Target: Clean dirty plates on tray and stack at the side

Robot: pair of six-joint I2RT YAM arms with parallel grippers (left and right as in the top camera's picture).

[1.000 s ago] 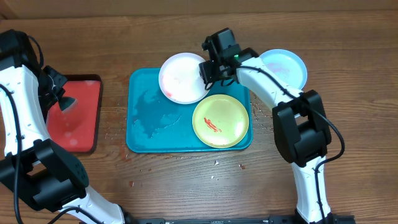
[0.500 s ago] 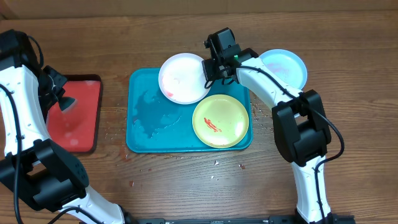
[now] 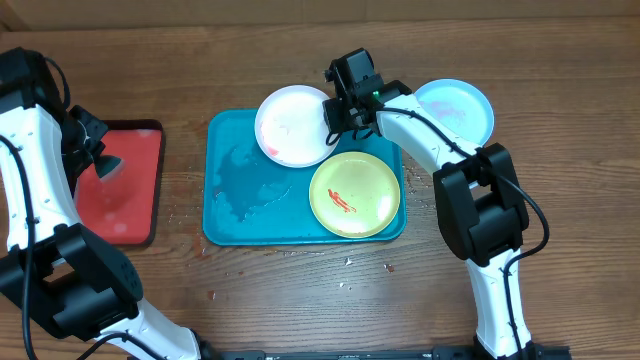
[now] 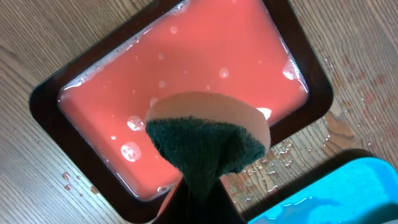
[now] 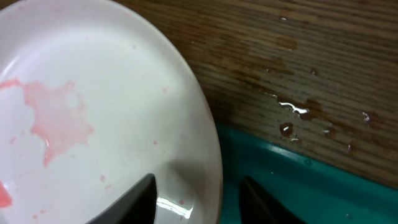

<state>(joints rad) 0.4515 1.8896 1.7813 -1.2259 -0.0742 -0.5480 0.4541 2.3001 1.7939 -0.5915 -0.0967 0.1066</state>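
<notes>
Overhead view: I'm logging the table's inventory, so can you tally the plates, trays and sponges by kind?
Plates: 3 (white plate, light blue plate, yellow-green plate)
Trays: 2 (teal tray, red tray)
Sponges: 1 (sponge)
Total: 6

The brown wooden table carries a teal-blue tray at its middle. A smaller red tray with a dark rim lies well to the left. A light blue plate rests on the wood just beyond the teal-blue tray's far right corner. Pale specks dot the near side.
</notes>
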